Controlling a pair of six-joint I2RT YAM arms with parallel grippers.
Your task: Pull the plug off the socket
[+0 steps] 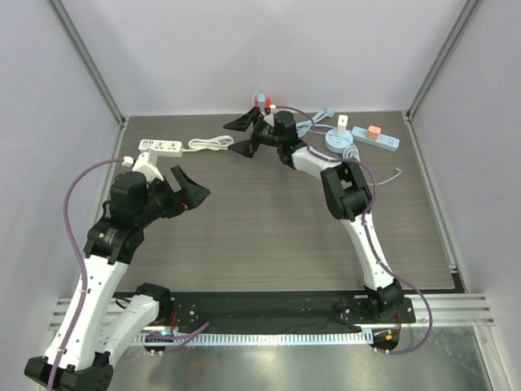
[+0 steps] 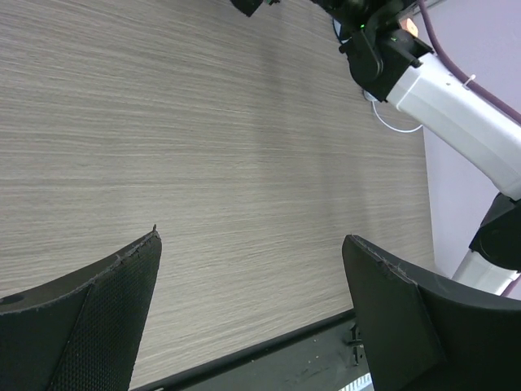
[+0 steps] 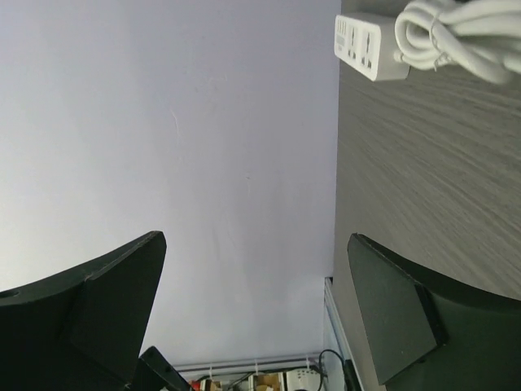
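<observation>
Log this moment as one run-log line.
left jaws open; right jaws open, empty; orange plug in blue strip; unplugging not done

The table (image 1: 269, 236) is showing a grey streaked wood grain. Toward its far left a white power strip (image 1: 160, 146) and white cord (image 1: 209, 143) are lying; toward its far right a pale blue strip (image 1: 389, 142) is carrying an orange plug (image 1: 374, 130) (a white plug (image 1: 343, 122) is standing near it).

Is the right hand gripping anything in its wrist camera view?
No, the right hand is open, and only bare wall and table show between its fingers.
</observation>
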